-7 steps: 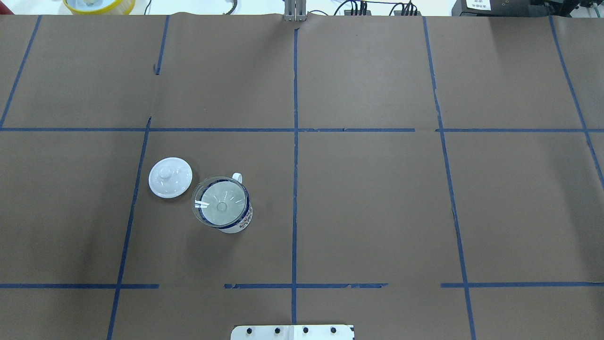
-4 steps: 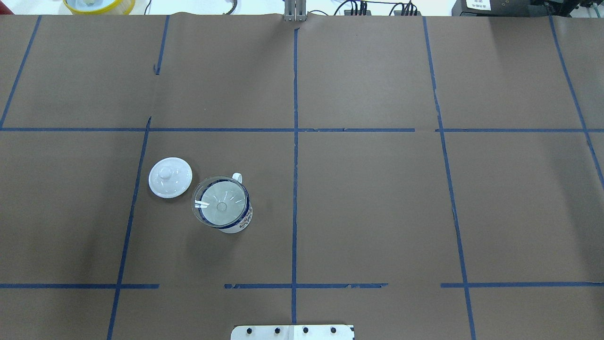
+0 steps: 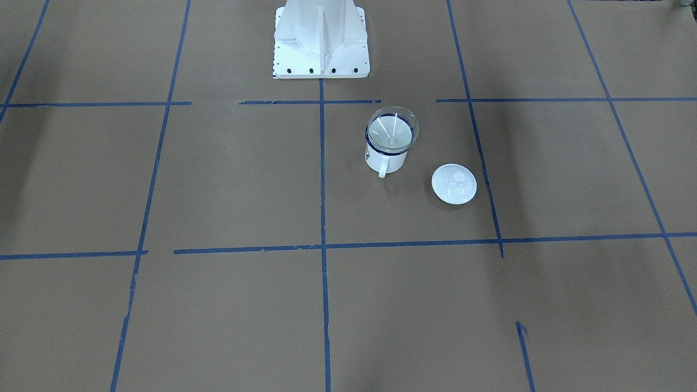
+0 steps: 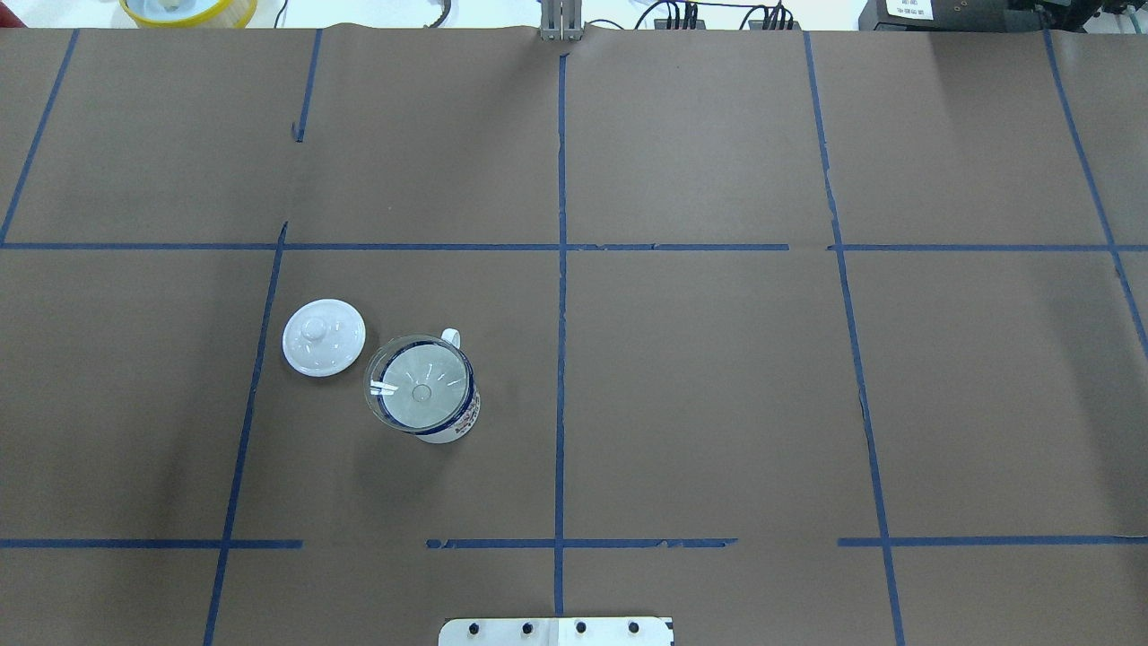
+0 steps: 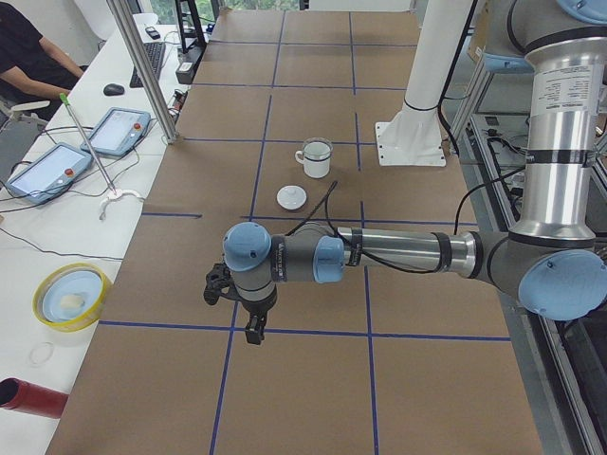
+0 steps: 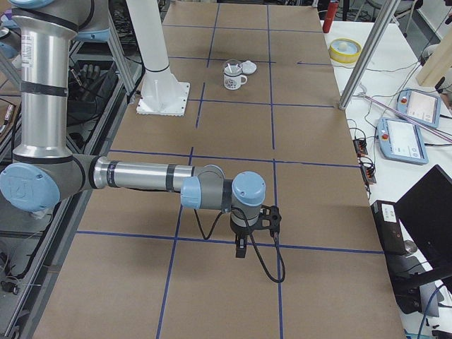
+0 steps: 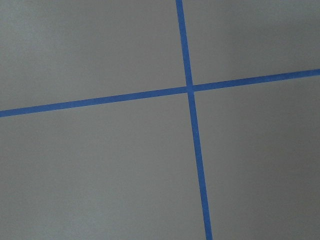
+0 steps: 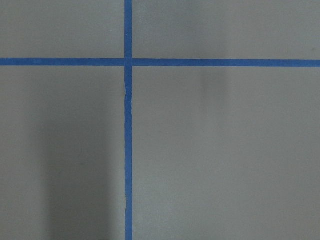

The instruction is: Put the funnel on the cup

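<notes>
The clear funnel (image 4: pixel 419 386) sits upright in the mouth of the white cup (image 4: pixel 456 427), a mug with a dark blue rim, left of the table's middle. Both show in the front view, funnel (image 3: pixel 392 128) on cup (image 3: pixel 385 159), and small in the side views (image 5: pixel 314 156) (image 6: pixel 233 76). My left gripper (image 5: pixel 254 332) hangs over the table far from the cup, at the robot's left end. My right gripper (image 6: pixel 241 251) hangs far away at the other end. I cannot tell whether either is open or shut. The wrist views show only brown paper and blue tape.
A round white knobbed lid (image 4: pixel 324 337) lies on the table just beside the cup. The robot's white base (image 3: pixel 321 43) stands at the table's edge. A yellow bowl (image 5: pixel 71 296), tablets (image 5: pixel 119 131) and a person's desk lie beside the table.
</notes>
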You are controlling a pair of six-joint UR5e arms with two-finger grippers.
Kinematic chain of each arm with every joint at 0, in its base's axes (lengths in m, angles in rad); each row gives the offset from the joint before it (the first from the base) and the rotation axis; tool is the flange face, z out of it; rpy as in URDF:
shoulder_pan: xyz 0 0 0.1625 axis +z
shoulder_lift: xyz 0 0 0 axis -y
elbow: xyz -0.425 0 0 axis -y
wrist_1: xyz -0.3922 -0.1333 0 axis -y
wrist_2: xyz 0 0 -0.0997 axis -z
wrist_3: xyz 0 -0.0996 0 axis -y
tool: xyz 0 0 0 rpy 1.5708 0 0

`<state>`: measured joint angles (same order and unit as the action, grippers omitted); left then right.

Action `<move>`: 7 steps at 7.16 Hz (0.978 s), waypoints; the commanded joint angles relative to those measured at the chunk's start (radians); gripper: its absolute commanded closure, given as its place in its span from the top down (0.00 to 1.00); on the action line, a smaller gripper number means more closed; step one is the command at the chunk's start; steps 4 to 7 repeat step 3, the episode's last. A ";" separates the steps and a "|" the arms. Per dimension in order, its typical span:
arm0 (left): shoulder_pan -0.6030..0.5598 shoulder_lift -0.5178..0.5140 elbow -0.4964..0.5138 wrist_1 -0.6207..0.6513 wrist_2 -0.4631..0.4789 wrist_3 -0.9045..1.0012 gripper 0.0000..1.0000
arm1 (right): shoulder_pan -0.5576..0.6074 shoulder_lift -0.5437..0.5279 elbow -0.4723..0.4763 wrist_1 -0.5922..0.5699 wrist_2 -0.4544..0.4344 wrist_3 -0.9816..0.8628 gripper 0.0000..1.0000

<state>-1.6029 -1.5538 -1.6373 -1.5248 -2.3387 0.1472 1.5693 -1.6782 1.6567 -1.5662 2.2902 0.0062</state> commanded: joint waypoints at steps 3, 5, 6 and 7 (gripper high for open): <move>-0.032 -0.008 -0.001 0.002 -0.001 0.002 1.00 | 0.000 0.002 0.000 0.000 0.000 0.000 1.00; -0.032 -0.008 -0.001 0.002 -0.001 0.002 1.00 | 0.000 0.002 0.000 0.000 0.000 0.000 1.00; -0.032 -0.008 -0.001 0.002 -0.001 0.002 1.00 | 0.000 0.002 0.000 0.000 0.000 0.000 1.00; -0.032 -0.008 -0.001 0.002 -0.001 0.002 1.00 | 0.000 0.002 0.000 0.000 0.000 0.000 1.00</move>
